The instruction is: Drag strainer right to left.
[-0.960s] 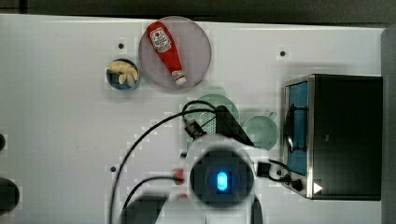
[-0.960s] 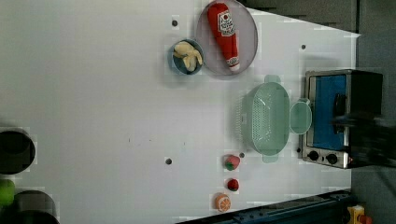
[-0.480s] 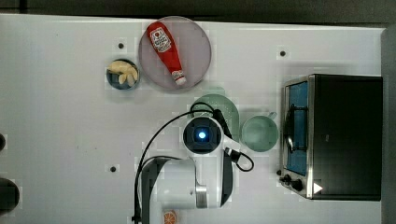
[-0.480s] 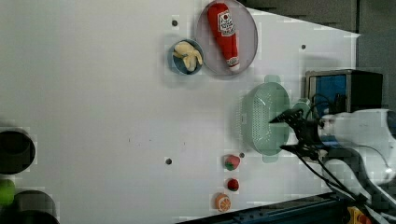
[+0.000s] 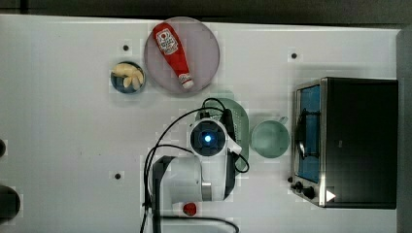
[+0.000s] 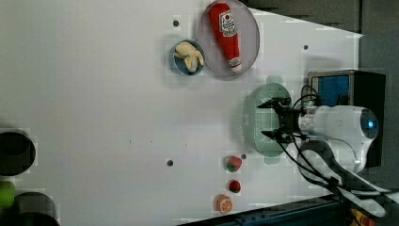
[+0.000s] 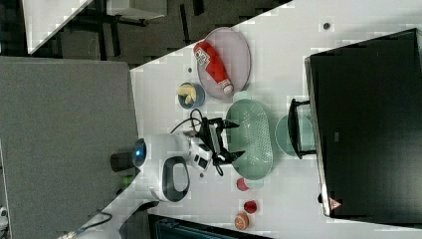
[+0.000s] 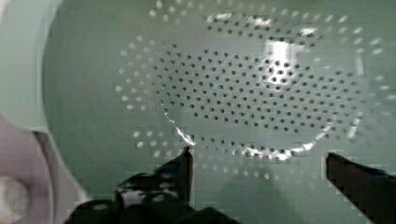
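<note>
The strainer (image 6: 251, 117) is a pale mint-green oval colander with rows of holes, standing on the white table next to the toaster oven. My gripper (image 6: 269, 119) hangs just above its bowl, open, one finger toward each long end. In the right view the gripper (image 7: 235, 140) stands over the strainer's (image 7: 254, 137) rim on the arm's side. The wrist view looks into the perforated bowl (image 8: 233, 84), with the gripper (image 8: 259, 158) open and nothing between its fingertips. In the top view my arm covers most of the strainer (image 5: 241, 121).
A round mint-green cup (image 5: 269, 138) sits between strainer and toaster oven (image 5: 350, 141). A grey plate (image 5: 204, 58) with a ketchup bottle (image 5: 172, 51) and a small blue bowl (image 5: 127, 76) lie nearby. Three small toy fruits (image 6: 234, 163) lie near the table edge.
My arm has swung in from the table's edge over the strainer, and the gripper has come down toward the bowl. The fingers stayed open. The strainer has not moved.
</note>
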Tool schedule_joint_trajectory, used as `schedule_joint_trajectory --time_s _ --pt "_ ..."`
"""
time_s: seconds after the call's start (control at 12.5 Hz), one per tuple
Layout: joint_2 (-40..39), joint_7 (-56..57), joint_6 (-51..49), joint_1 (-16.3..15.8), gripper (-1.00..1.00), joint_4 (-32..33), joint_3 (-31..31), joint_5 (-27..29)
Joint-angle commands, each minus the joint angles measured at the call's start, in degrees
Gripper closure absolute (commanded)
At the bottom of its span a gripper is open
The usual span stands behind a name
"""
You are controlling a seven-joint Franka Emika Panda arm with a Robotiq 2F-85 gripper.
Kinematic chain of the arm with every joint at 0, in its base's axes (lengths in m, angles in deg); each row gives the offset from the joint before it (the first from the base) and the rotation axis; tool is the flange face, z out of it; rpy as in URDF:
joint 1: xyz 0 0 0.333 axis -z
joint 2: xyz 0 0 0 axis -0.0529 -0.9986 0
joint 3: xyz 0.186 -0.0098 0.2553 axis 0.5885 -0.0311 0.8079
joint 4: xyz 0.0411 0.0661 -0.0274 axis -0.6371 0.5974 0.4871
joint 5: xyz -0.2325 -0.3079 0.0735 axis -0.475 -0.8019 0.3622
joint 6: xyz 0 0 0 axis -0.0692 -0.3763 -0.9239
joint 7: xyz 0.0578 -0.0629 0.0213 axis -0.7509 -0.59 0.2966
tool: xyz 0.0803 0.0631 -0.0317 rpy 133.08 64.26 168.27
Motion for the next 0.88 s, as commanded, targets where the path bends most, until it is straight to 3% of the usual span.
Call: schedule_joint_trajectory --time_s 0.08,0.48,0.88 --pt "-2.43 -3.99 4.42 -0.55 -1.0 0.8 0.91 -0.01" --pt "-6.11 -8.68 7.73 -1.53 -1.0 0.41 1.46 0.02" --pt "-6.17 -10.92 7.09 -5.17 -1.0 -0.01 3.24 0.03"
